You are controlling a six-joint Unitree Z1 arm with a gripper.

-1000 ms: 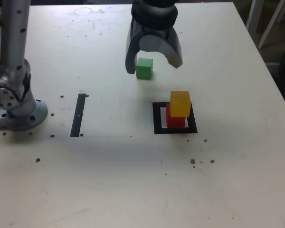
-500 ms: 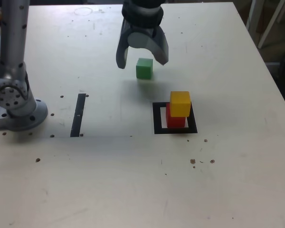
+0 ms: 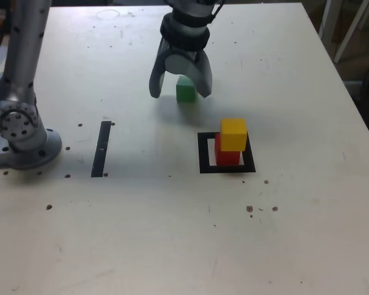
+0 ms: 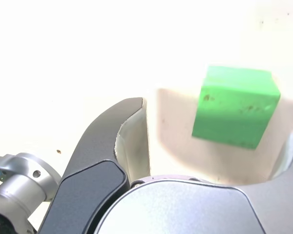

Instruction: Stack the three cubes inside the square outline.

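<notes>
The yellow cube (image 3: pixel 234 134) sat on the red cube (image 3: pixel 225 153) inside the square outline (image 3: pixel 204 153). The green cube (image 3: pixel 185 91) remained on the tabletop (image 3: pixel 172 215) beyond it, between the spread fingers of the hand (image 3: pixel 179 92), not yet grasped.

hand (image 3: pixel 180 94) points down, jaws spread wide
</notes>
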